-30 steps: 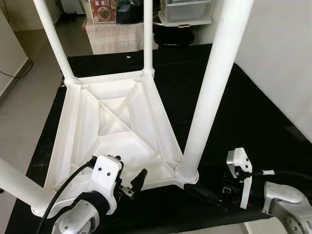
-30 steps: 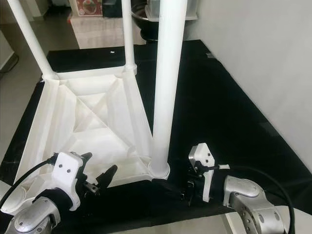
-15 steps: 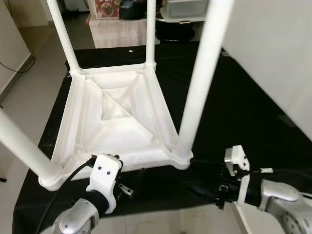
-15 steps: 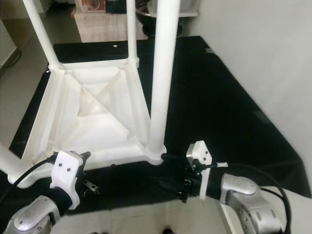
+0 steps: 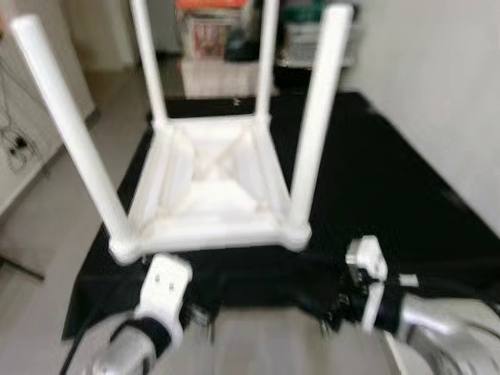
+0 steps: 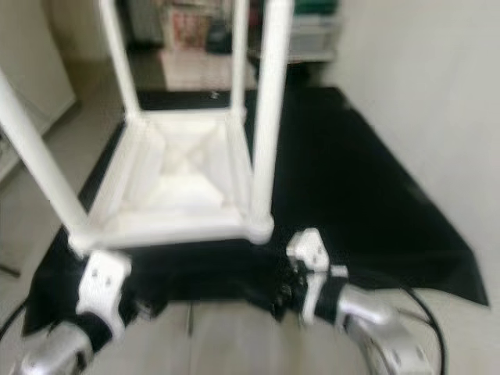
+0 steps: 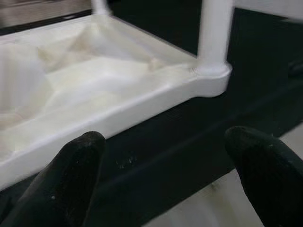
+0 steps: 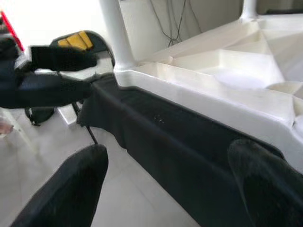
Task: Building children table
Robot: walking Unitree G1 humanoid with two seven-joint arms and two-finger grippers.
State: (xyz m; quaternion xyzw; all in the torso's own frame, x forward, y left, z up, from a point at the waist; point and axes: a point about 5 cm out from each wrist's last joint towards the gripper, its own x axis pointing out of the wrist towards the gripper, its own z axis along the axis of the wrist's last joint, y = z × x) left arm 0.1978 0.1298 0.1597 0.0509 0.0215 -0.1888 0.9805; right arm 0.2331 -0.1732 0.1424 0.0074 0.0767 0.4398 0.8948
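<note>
- Lying upside down on black cloth (image 5: 375, 180): white table (image 5: 211, 195), 4 legs pointing up.
- L gripper (image 7: 165, 175) near table's front edge, not touching; fingers (image 7: 71, 175) spread apart, nothing btwn them.
- R gripper (image 8: 165, 184) low by front-right corner, just off cloth edge; fingers (image 8: 265, 175) also apart, holding nothing.
- Head views blurred.
- Boxes (image 5: 211, 31) on floor behind table.

Black cloth (image 5: 375, 187) covering work table; white children table (image 5: 215, 191) lying upside down on it, legs pointing up.
</note>
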